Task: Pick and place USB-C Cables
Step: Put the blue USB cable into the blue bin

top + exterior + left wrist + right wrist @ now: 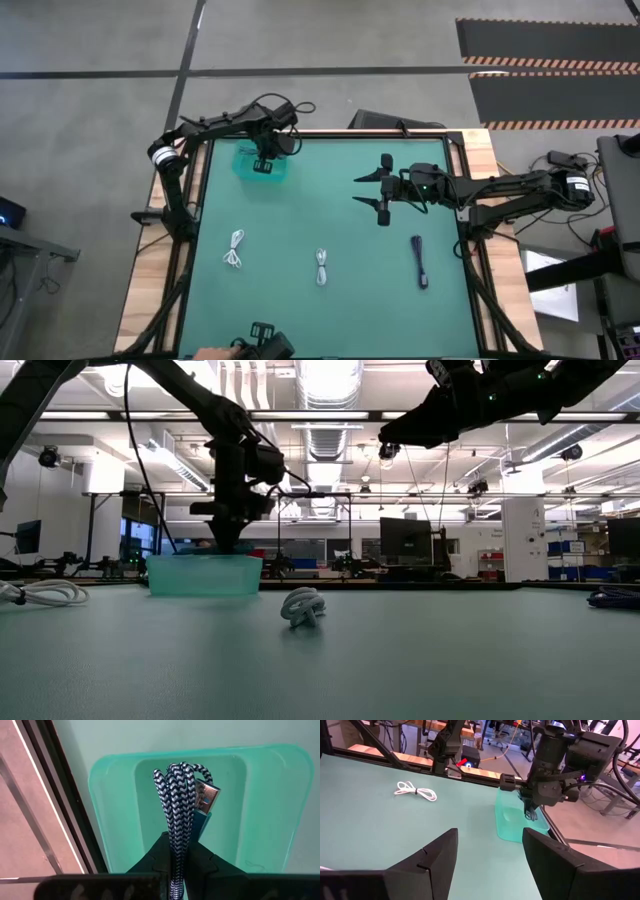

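Observation:
A teal bin (262, 163) stands at the table's far left. My left gripper (264, 160) points down over the bin, shut on a black-and-white braided USB-C cable bundle (177, 785) with a blue-grey plug (205, 797). In the low view my left gripper (228, 540) reaches down to the bin's rim (204, 560). Two white cables (236, 249) (321, 267) and a dark cable (419, 261) lie flat on the green mat. My right gripper (375, 190) hovers open above mid-table, holding nothing. My left gripper pinches the folded bundle, several strands together (177, 845), between its two fingers (155, 855). The fingers come from above, pointing down. The looped end and the plug hang below the fingers inside the bin's opening. Whether the cable touches the bin's floor, I cannot tell.
A raised dark frame and wooden border (480, 160) run round the mat. In the right wrist view the bin (512, 825) and one white cable (416, 791) lie ahead. A dark device and a person's hand (255, 350) sit at the near edge.

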You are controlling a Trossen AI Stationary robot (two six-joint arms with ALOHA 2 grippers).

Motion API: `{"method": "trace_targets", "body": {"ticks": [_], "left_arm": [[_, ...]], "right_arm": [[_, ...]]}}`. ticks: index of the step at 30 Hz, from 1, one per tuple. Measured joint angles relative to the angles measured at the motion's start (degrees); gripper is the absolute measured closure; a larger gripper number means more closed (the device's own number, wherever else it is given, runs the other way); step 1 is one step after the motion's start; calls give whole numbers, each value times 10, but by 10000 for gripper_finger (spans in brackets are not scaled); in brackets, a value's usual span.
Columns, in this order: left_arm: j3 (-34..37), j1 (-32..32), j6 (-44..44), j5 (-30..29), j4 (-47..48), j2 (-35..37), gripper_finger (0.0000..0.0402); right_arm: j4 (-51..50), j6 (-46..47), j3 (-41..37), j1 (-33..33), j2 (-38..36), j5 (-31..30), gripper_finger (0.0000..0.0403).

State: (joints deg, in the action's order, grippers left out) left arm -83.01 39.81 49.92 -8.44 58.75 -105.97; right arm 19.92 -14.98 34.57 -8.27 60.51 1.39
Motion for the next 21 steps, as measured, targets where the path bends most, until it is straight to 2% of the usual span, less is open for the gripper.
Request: {"method": "trace_targets", "body": {"ticks": [21], "left_arm": [[37, 0, 21, 2, -34, 0, 389]], "right_arm": [[0, 5, -1, 0, 0, 0, 188]]}}
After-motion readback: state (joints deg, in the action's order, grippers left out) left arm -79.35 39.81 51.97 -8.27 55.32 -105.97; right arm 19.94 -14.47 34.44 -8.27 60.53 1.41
